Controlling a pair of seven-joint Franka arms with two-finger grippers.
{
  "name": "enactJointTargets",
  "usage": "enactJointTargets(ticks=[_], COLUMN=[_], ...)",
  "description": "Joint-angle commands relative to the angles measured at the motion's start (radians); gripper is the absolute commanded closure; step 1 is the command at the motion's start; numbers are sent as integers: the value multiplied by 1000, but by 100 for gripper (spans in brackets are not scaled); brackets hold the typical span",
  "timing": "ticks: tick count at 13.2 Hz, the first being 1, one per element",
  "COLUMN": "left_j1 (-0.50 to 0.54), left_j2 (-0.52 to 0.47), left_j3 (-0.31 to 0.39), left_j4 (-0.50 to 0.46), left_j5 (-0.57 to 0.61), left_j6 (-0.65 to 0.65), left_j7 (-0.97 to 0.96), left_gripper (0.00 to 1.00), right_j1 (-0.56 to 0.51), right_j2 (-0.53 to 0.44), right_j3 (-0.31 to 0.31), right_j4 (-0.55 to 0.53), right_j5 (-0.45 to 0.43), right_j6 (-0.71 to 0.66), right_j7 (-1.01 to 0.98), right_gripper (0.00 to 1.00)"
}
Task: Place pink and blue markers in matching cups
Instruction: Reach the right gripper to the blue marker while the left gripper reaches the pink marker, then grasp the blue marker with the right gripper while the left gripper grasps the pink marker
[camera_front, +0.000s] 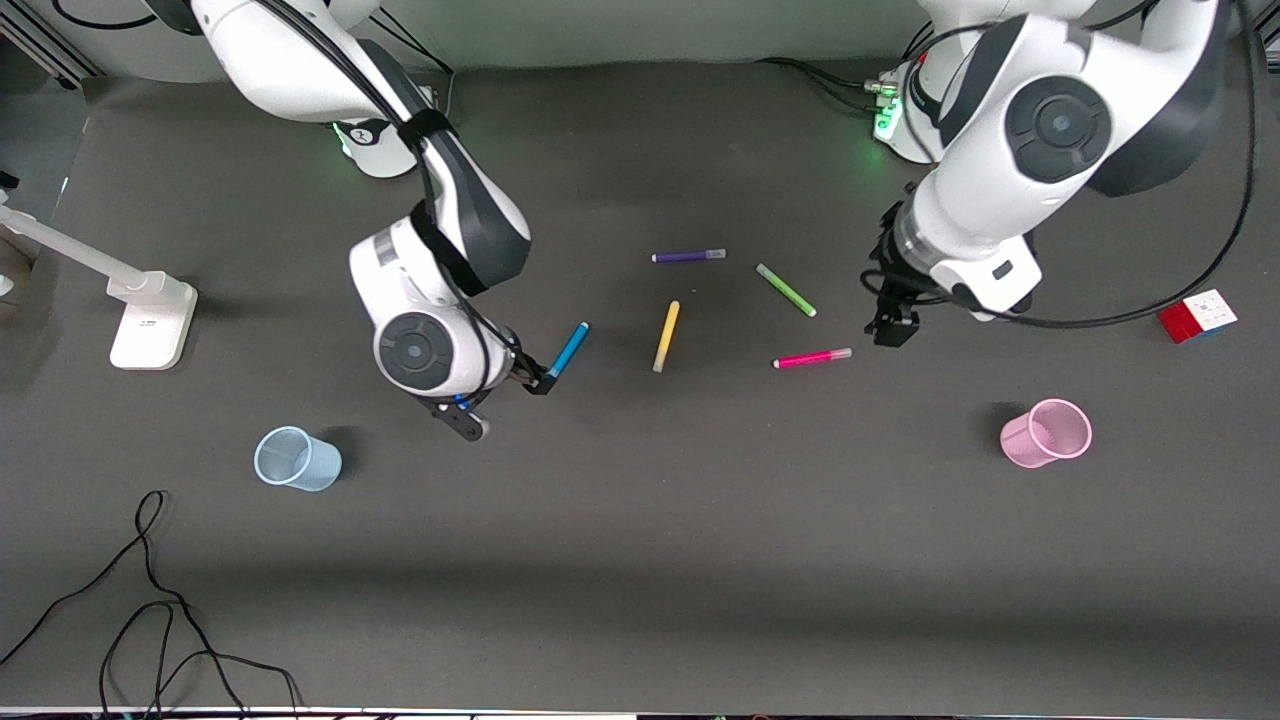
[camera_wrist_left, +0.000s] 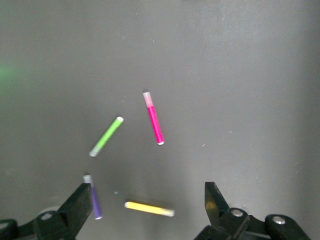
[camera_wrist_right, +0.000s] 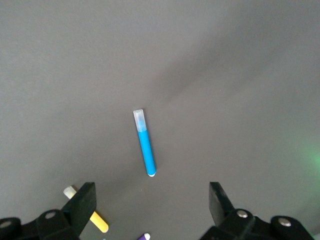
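Jaws: spread wide on both grippers, nothing held.
Right gripper (camera_front: 535, 385): over the table just beside the lower end of the blue marker (camera_front: 569, 349); marker lying flat, untouched, pale end pointing away from the fingers in the right wrist view.
Left gripper (camera_front: 892, 328): over the table close to the pale end of the pink marker (camera_front: 811, 358); marker flat on the table, not gripped.
Blue cup (camera_front: 297, 459): upright, empty, toward the right arm's end of the table, nearer the front camera than the blue marker.
Pink cup (camera_front: 1046, 432): upright, empty, toward the left arm's end, nearer the front camera than the pink marker.
Distractors: purple pen (camera_front: 688, 256), yellow pen (camera_front: 666, 336), green pen (camera_front: 785, 290), lying between the two arms.
Progress: none banked. Both grasps, both carries, both drops outstanding.
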Motion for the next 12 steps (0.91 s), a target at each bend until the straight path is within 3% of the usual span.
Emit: enactJointTargets(ticks=[1,5,8,12], left_j1=[-22,-22,-29,-29], left_j2=[-22,22,137,251], left_j3=[4,6,4,6], left_j4=[-139,-267,-272,-273], left_j5=[27,49,162,204], left_j6=[153,342,430,548], left_j7=[-90,-111,-231,-266], left_gripper=[1,1,1,1], right_j1=[37,71,105,140], right_j2=[14,20,34,93], right_j3=[-12,-11,-9,-8], right_j4=[-63,-197,-254,-257], right_j5=[17,96,107,125], right_j6=[81,187,254,305], right_j7=[51,79,79,79], right_gripper=[0,3,5,7])
